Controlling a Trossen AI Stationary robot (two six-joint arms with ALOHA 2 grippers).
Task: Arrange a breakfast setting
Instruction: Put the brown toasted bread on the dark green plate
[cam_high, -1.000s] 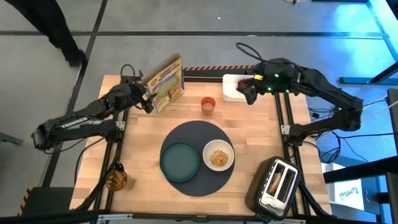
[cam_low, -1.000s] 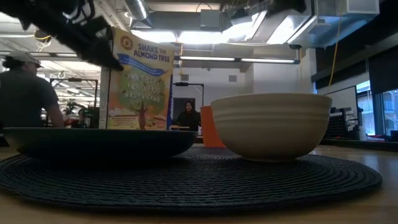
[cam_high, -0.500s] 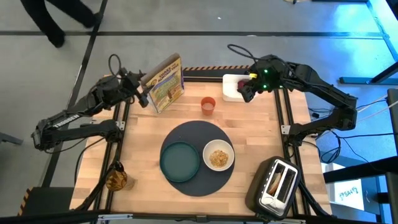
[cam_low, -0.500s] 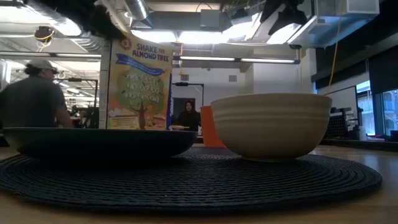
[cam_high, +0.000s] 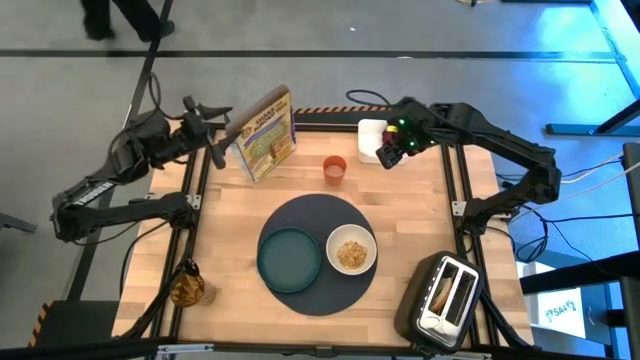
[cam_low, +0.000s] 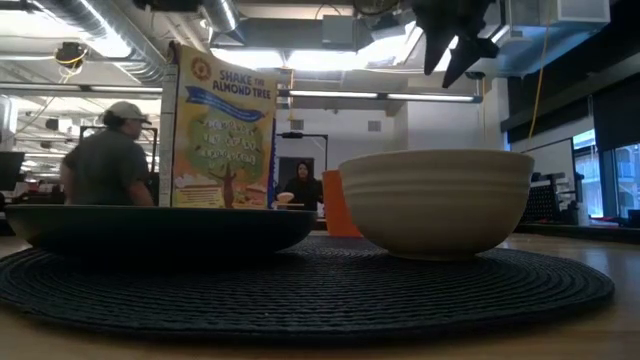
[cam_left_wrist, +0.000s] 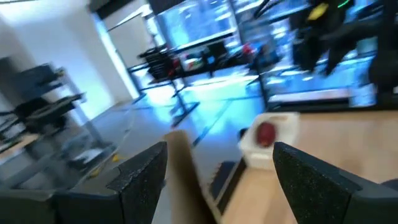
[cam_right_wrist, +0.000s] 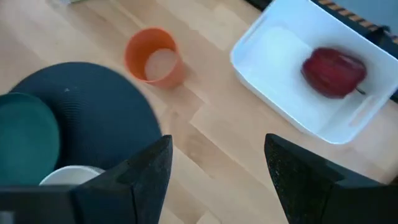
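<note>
the right gripper (cam_high: 388, 156), empty and spread, has swung beside the white tray (cam_right_wrist: 323, 118), likely toward the dark red fruit (cam_right_wrist: 333, 71).

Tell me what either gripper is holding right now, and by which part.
Nothing. The left gripper and the right gripper are both open and empty.

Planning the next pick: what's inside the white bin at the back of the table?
One dark red fruit lies in the white bin, its stem showing. The rest of the bin floor looks bare; the right gripper hides part of it from above.
</note>
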